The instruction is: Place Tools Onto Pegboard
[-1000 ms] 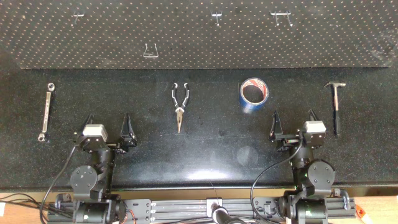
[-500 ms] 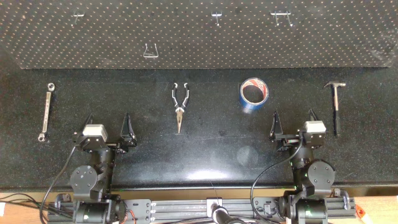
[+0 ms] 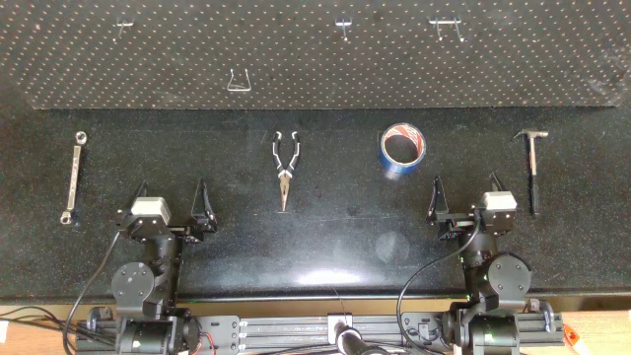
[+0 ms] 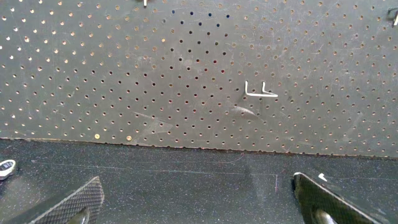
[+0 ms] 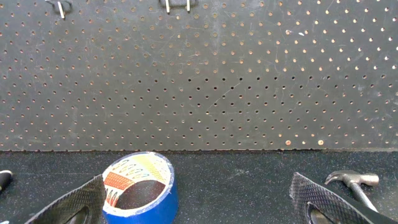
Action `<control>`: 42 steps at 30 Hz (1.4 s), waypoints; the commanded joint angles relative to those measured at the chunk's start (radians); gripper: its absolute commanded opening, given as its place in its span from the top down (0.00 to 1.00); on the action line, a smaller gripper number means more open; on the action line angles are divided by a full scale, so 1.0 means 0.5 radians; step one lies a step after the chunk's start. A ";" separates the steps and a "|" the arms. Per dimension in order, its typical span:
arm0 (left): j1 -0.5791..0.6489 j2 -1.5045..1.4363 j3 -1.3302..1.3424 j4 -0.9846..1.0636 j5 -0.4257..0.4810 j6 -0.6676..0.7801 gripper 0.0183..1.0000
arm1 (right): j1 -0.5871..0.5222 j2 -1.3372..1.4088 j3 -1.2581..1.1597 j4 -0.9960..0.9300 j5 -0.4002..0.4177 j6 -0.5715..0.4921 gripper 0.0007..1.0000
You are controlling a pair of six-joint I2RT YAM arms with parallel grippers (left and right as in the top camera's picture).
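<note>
Progress: none of the four tools hangs on the pegboard [image 3: 315, 59] yet. You will find the wrench [image 3: 72, 177] at far left, the pliers [image 3: 286, 170] at centre, the tape roll [image 3: 402, 148] right of centre and the hammer [image 3: 532, 170] at far right. All lie flat on the counter [image 3: 335, 237] near the board's foot (its hooks [image 3: 239, 81] are bare). Both arms are held raised at the near edge. The left jaws and right jaws stand wide, holding nothing, facing the board.

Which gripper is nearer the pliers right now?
Left. The left gripper sits open a short way off on the pliers' left-arm side. The right gripper, also open, is farther off on the other side, past the tape roll.
</note>
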 commanded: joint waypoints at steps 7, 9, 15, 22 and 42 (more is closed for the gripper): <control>-0.012 0.521 0.272 0.133 -0.170 0.040 0.00 | 0.012 -0.025 -0.005 -0.012 0.011 -0.028 0.04; -0.012 0.893 0.641 -0.008 -0.175 0.208 0.00 | 0.012 -0.025 -0.005 -0.012 0.011 -0.028 0.04; 0.402 1.701 2.010 -1.557 -0.359 0.259 0.01 | 0.012 -0.025 -0.005 -0.012 0.011 -0.028 0.04; 1.161 1.724 2.054 -2.294 -0.351 1.121 0.01 | 0.012 -0.025 -0.005 -0.012 0.011 -0.028 0.04; 2.542 2.307 2.050 -1.781 0.810 1.572 0.01 | 0.012 -0.025 -0.005 -0.012 0.011 -0.028 0.04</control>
